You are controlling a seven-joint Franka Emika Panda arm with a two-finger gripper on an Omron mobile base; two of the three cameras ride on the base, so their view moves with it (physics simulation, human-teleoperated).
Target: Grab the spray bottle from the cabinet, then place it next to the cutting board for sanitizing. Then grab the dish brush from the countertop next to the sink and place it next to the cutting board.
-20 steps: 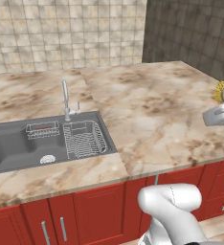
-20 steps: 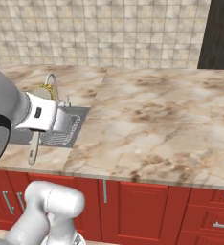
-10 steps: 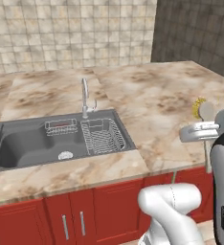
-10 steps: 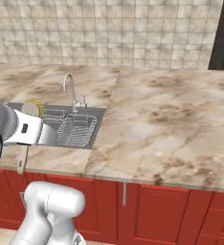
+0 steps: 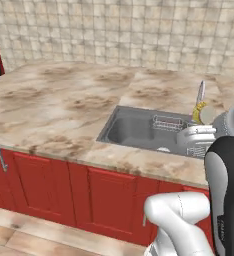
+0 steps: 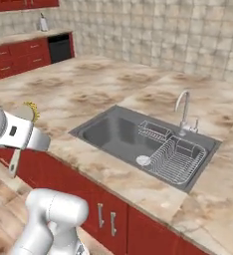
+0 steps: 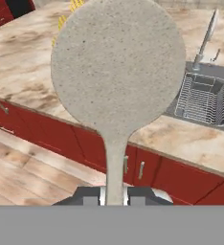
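Left base view: one sink (image 5: 134, 131), one faucet (image 5: 200, 93), one countertop (image 5: 54, 105). One dish brush (image 5: 204, 114) is held above the counter's front edge.

Right base view: the brush head, with yellow bristles (image 6: 32, 110), sits beyond the wrist.

Hand view: the gripper (image 7: 113, 196) is clamped on the brush handle; its round head rises straight ahead.

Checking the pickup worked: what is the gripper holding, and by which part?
The gripper holds the grey round-headed, yellow-bristled dish brush by the upper-middle part of its slim handle.

Dish brush (image 7: 117, 72) — round grey speckled head, yellow bristles behind, handle pinched partway up.
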